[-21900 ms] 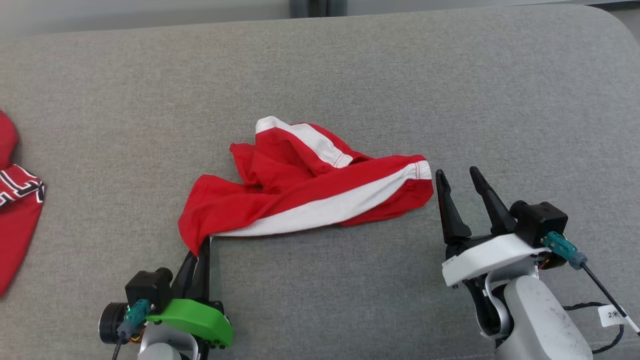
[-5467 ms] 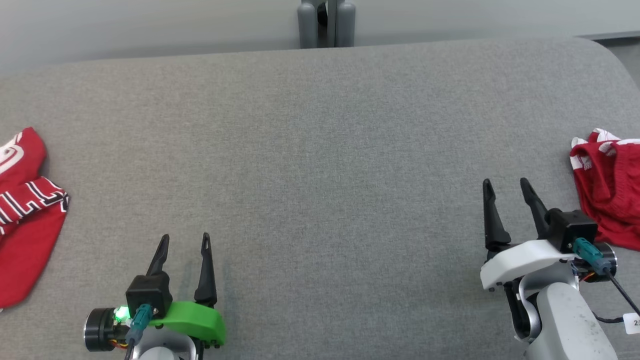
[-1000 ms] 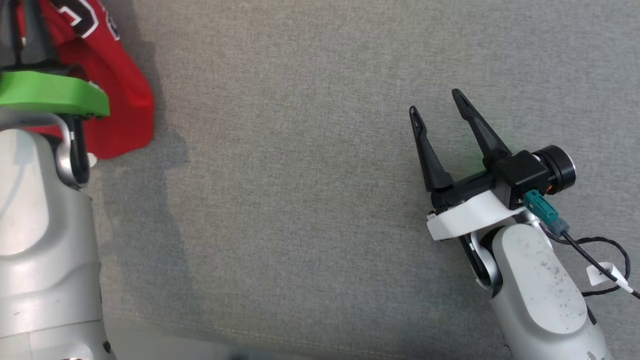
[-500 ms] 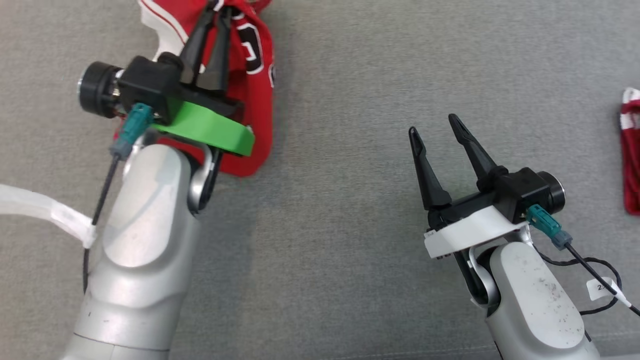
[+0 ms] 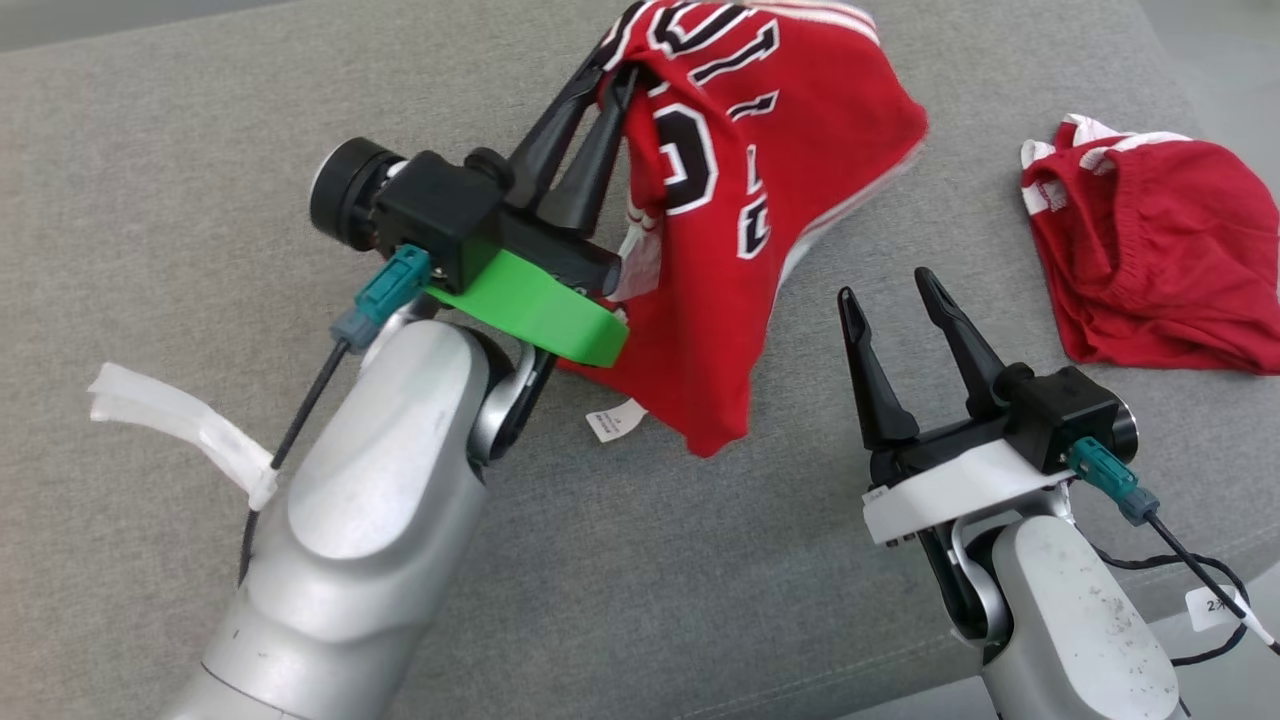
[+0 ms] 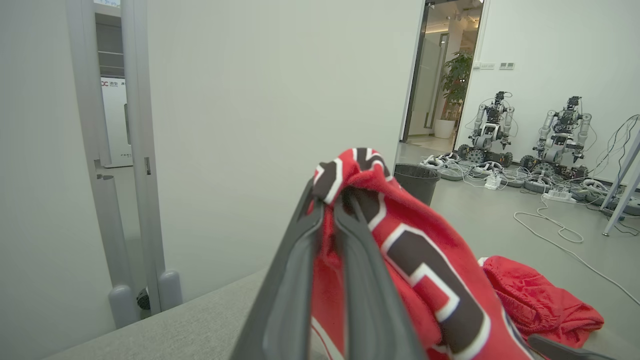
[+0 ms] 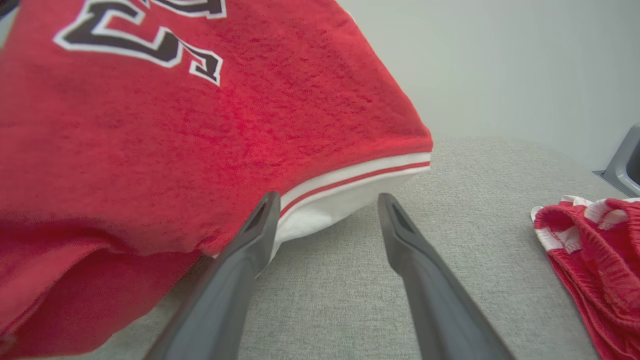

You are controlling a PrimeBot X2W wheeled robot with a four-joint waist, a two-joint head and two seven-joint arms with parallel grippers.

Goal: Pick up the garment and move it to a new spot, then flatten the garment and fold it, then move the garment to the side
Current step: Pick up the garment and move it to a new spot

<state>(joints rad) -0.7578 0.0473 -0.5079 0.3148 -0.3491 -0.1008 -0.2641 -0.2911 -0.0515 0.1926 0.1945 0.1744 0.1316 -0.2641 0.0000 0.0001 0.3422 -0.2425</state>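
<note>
A red jersey point(image 5: 745, 210) with black-and-white lettering and white trim hangs above the grey surface, pinched near its top by my left gripper point(image 5: 612, 75), which is shut on it. In the left wrist view the left gripper point(image 6: 332, 197) clamps a bunched fold of the jersey point(image 6: 425, 270). My right gripper point(image 5: 884, 282) stands open just right of the hanging cloth, nothing between its fingers. The right wrist view shows the jersey point(image 7: 175, 115) and its white hem close in front of the open right gripper point(image 7: 325, 200).
Crumpled red shorts point(image 5: 1150, 250) with white trim lie at the right on the grey cushioned surface point(image 5: 200, 200), whose front edge runs along the bottom right. A white tag point(image 5: 615, 421) dangles under the jersey. Near a doorway stand a bin point(image 6: 417, 181) and other robots point(image 6: 530, 135).
The camera has shifted. My left gripper has lifted the jersey and carried it right toward the middle, so it now hangs beside the right gripper. The right gripper stays open.
</note>
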